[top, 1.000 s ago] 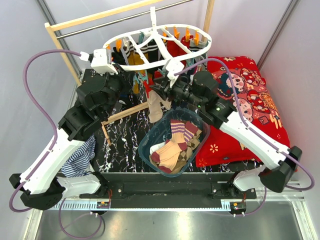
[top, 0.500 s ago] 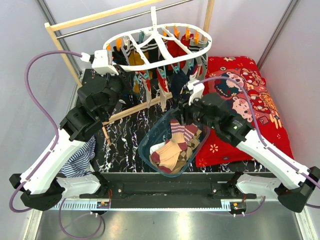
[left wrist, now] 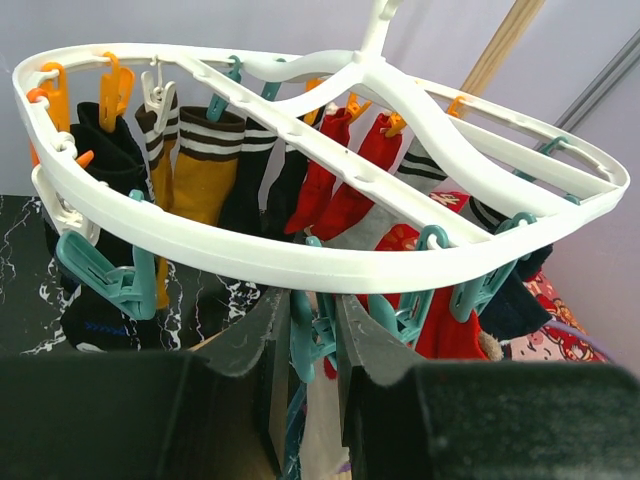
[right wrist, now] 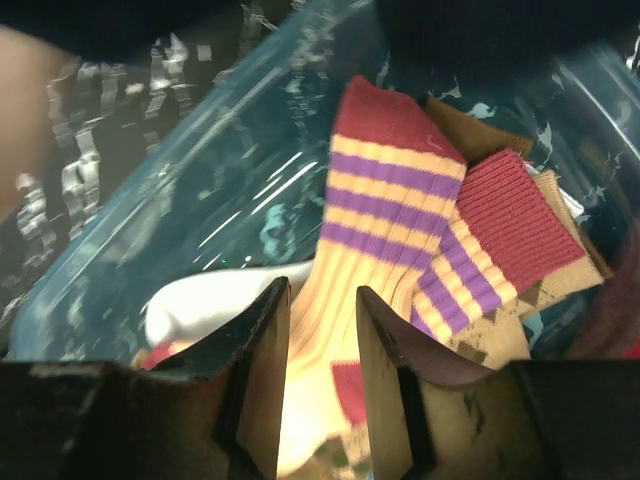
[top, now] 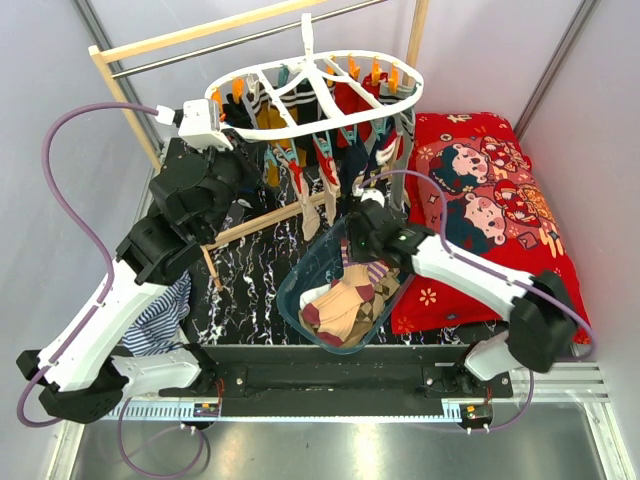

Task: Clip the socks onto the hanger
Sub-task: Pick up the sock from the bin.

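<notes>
The white oval hanger (top: pixel 245 75) hangs from the rod, with several socks (top: pixel 345 100) clipped round it. In the left wrist view its near rim (left wrist: pixel 300 262) crosses above my left gripper (left wrist: pixel 314 330), which is shut on a teal clip (left wrist: pixel 303 340) under that rim. From above, the left gripper (top: pixel 268 150) sits at the hanger's near-left side. A beige sock (top: pixel 310 218) dangles below it. My right gripper (top: pixel 352 260) is down in the tub, open and empty (right wrist: pixel 320 300), just above a yellow sock with maroon and purple stripes (right wrist: pixel 385 200). More loose socks (top: pixel 340 305) lie beneath.
The clear bluish tub (top: pixel 292 300) stands at the table's front middle. A red cartoon cushion (top: pixel 490 190) lies to the right. A blue-white striped cloth (top: pixel 160 320) hangs at the left edge. The wooden rack with its metal rod (top: pixel 200 38) stands behind.
My right arm left the hanger and dropped into the tub over the loose socks. The beige sock stays hanging under the hanger. My left gripper has kept its place at the clip.
</notes>
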### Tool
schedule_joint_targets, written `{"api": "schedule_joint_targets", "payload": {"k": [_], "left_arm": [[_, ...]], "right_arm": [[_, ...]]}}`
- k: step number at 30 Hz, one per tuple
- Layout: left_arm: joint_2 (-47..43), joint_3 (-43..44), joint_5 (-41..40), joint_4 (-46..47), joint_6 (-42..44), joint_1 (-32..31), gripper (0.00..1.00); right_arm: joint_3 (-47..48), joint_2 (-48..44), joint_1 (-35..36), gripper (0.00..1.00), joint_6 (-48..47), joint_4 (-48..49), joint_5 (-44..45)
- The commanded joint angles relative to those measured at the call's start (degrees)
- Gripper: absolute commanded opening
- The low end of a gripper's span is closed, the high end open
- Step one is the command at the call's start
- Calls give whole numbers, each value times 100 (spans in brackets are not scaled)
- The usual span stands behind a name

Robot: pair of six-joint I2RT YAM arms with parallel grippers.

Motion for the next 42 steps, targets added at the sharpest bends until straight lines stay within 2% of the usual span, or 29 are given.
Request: {"api": "schedule_joint_targets", "payload": {"k": [1,9,17,21,22,24,28,29,33,37,42], "left_arm": [[-132,-38,-45,308,66,22,10],[-203,-73,-80,281,92,13,9],[-203,-74,-63,281,92,13,8],[-211,-73,-80,264,101,22,7],[-220,-73,-80,264,92,22,7],[-220,-73,-89,273,101,22,7],[-194,-73,-62,273,83,22,7],[-194,-65,-62,273,83,22,7],[-194,-65,-97,281,92,13,7],[-185,-65,-115,299,92,22,7],[-159,-38,-80,316,83,22,7]], "right_arm": [[449,587,-78,41,485,253,506],[634,1536,-236,42,759,288,1156],[1029,2362,-298,43,548,332,1236],[1065,2513,-316,38,346,314,1183],[1030,2460,-307,31,319,314,1139],[969,2355,-307,25,205,314,1087],[793,1890,-307,2,-23,236,946],[766,1784,-307,0,-120,227,902],[547,1091,-307,0,-393,95,639],[248,414,-307,0,-858,77,-159],[-322,-727,-307,0,-1921,374,-1153]]}}
